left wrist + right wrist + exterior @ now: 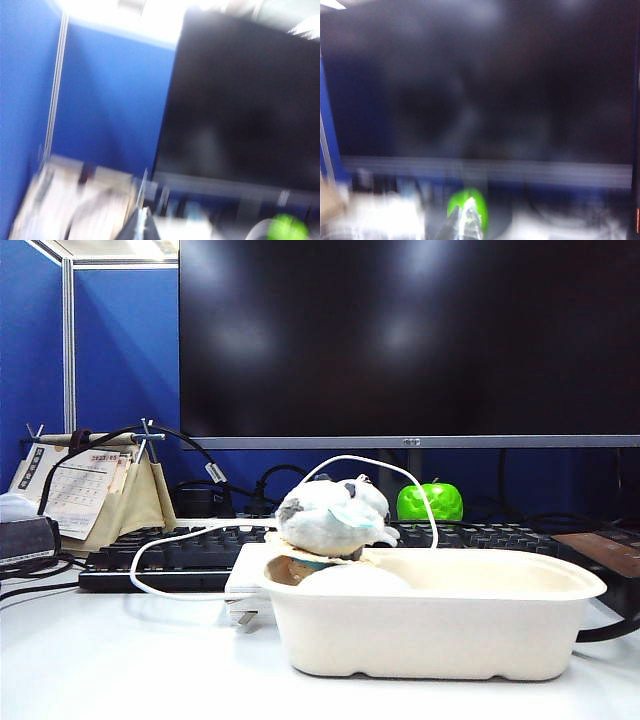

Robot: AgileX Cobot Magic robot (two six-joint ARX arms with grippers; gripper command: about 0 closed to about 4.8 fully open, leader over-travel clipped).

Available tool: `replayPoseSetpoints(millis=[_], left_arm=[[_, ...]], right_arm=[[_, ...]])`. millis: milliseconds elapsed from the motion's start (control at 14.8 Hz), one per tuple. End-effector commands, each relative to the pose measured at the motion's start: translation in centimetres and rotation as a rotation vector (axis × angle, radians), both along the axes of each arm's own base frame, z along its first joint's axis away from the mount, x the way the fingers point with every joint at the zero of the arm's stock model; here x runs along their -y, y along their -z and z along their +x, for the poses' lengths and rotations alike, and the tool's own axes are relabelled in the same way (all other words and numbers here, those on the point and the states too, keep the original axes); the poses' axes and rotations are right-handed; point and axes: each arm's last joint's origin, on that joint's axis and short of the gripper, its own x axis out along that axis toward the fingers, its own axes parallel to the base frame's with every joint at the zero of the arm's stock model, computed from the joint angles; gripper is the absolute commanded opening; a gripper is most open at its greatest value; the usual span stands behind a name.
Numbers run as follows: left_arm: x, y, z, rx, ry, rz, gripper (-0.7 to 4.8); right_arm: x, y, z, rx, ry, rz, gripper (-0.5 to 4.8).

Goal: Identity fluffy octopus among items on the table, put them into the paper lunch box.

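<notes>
Judging the fluffy octopus (350, 578) — apparently the white-grey plush on the paper lunch box's rim — light, squashy; pinch its crown. Facing the monitor (400, 340): right pincer (465, 222) closed, left pincer (143, 225) closed too.

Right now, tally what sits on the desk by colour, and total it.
White or off-white: 5, paper lunch box, pale dome inside it, white-grey plush on its rim, desk calendar, power strip.
Green: 1, green apple.
Black: 1, keyboard.
Total: at least 7.
</notes>
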Motion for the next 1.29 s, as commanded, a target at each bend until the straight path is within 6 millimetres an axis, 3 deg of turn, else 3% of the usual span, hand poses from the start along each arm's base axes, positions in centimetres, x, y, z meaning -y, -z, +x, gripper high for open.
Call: replayPoseSetpoints(millis=[68,271,406,541,677,812,948,1151,1286], left_arm=[[0.0,-3.8,-1.7,0.030,0.002,-0.003,-0.02],[0.0,-8.1,-3.2,0.019,-0.005,-0.005,-0.02],[0.0,-10.8,-2.7,-0.053,0.003,0.001,-0.02],[0.1,-12.8,-0.6,-0.193,0.028,0.017,-0.02],[0.4,-14.0,2.7,-0.306,0.152,0.064,-0.02],[0.6,-13.6,7.2,-0.464,0.239,0.062,-0.02],[0.8,-11.4,10.9,-0.615,0.298,0.046,-0.02],[2.5,-7.9,14.1,-0.819,0.384,0.045,-0.02],[4.5,-7.2,14.6,-0.846,0.456,0.077,-0.02]], right_arm=[[0.0,-4.3,-2.1,0.113,0.007,-0.005,-0.06],[0.0,-7.7,-2.8,-0.029,0.009,-0.007,-0.06],[-0.2,-10.1,-1.6,-0.121,-0.059,-0.030,-0.06],[-0.4,-11.7,0.7,-0.245,-0.130,-0.042,-0.06],[-0.6,-12.3,3.8,-0.419,-0.212,-0.041,-0.06],[-0.8,-11.4,8.1,-0.669,-0.290,-0.015,-0.06],[-1.1,-9.1,12.0,-0.849,-0.423,0.024,-0.06],[-3.7,-4.7,16.1,-1.072,-0.617,0.048,-0.06],[-6.4,-2.4,17.2,-1.174,-0.725,0.019,-0.06]])
